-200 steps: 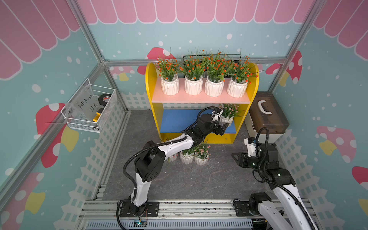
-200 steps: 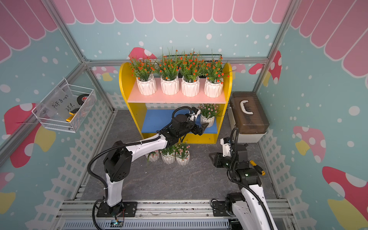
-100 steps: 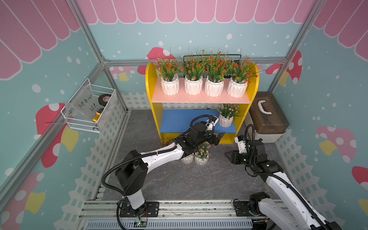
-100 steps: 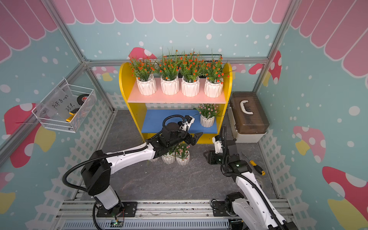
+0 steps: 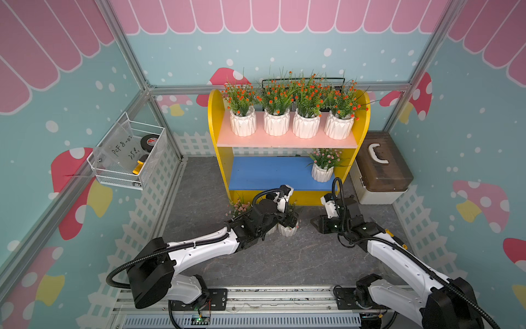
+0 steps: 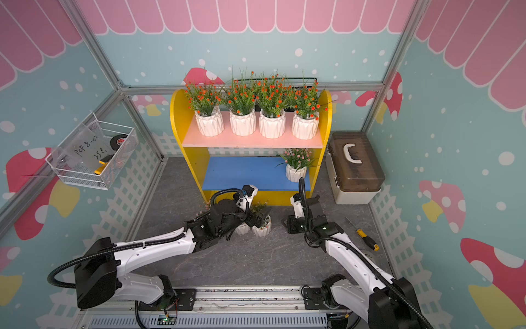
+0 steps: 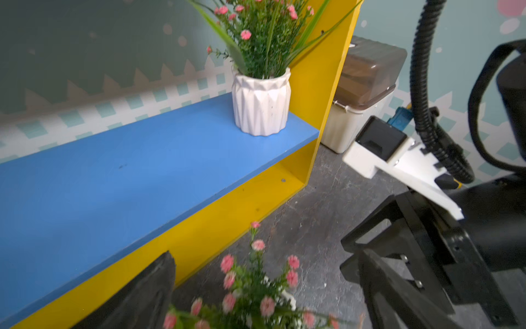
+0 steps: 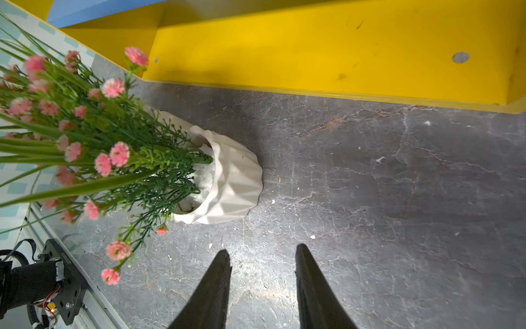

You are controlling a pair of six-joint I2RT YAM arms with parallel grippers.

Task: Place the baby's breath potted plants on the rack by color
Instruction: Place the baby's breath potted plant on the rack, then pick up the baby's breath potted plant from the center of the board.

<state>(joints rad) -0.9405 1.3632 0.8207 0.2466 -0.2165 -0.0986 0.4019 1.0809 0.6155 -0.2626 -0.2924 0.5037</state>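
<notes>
The rack holds several orange-flowered baby's breath potted plants on its pink shelf. One pink-flowered plant stands at the right end of the blue shelf. More pink-flowered plants stand on the floor before the rack, partly hidden by my left arm. My left gripper hangs open over them, with pink blooms between its wide fingers. My right gripper is open and empty, just right of them and apart from a floor pot.
A brown-lidded box stands right of the rack. A white wire basket hangs on the left wall and a black wire basket sits behind the rack. A yellow-handled screwdriver lies on the floor at the right.
My left gripper has drawn back from the blue shelf, leaving the pink plant there, and has come out over the floor plants. The right gripper has moved left towards them, its fingers narrowing.
</notes>
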